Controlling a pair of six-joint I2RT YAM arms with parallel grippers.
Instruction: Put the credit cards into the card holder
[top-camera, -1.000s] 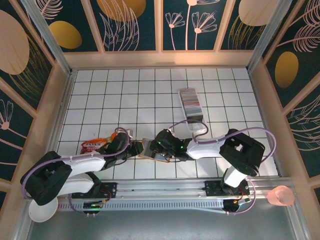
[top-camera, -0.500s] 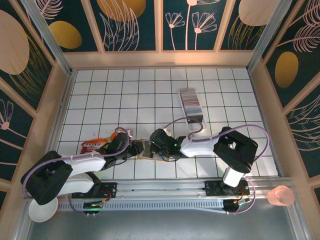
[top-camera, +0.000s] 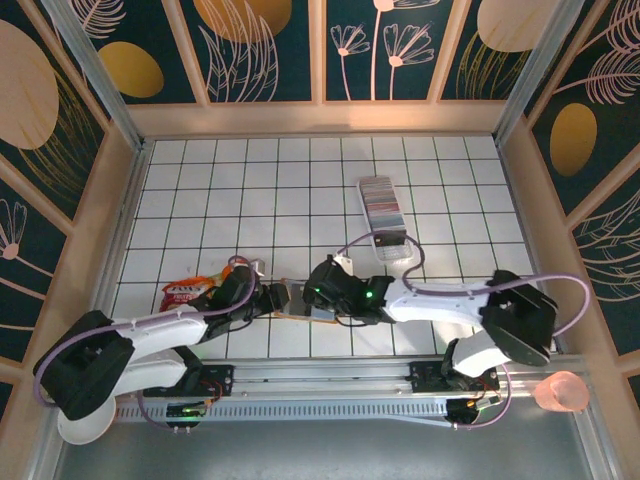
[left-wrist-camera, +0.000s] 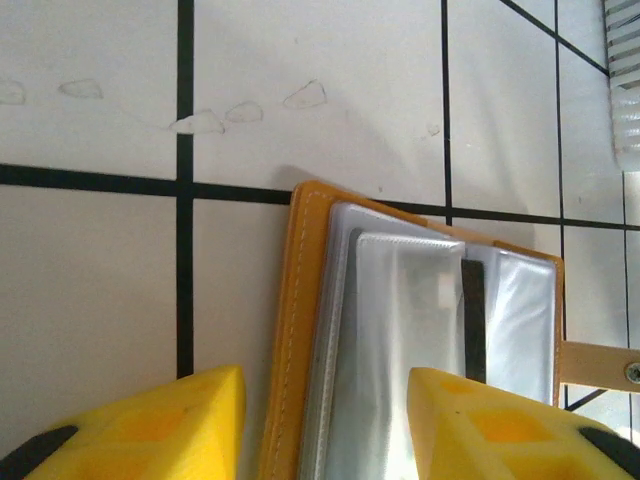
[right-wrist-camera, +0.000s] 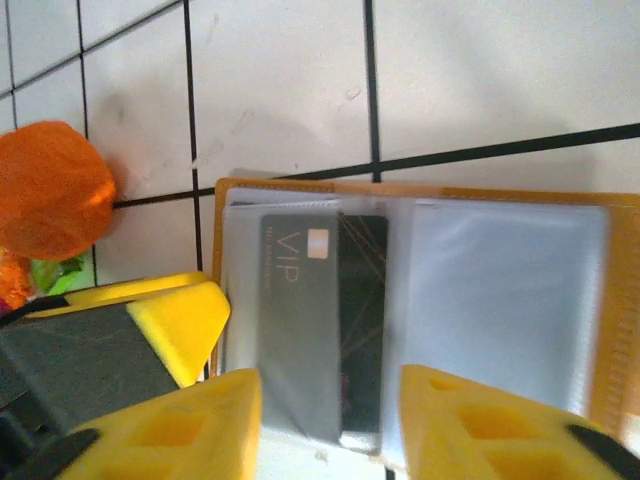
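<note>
The card holder (top-camera: 293, 299) lies open and flat on the tiled table (top-camera: 230, 200), close to the front edge, between my two arms. Its clear sleeves face up. One sleeve holds a dark card (right-wrist-camera: 320, 320) marked VIP, and the sleeve beside it looks empty. My right gripper (right-wrist-camera: 325, 430) hovers over that card, fingers apart, clamped on nothing. My left gripper (left-wrist-camera: 320, 430) is spread too, straddling the holder's stitched tan edge. Room is tight here, as the two grippers nearly meet. An orange snack packet (top-camera: 185, 292) sits near the left arm. Farther back, well apart, the credit cards (top-camera: 380, 198) stand on edge in a clear tray (top-camera: 392, 248), open tiles around it.
</note>
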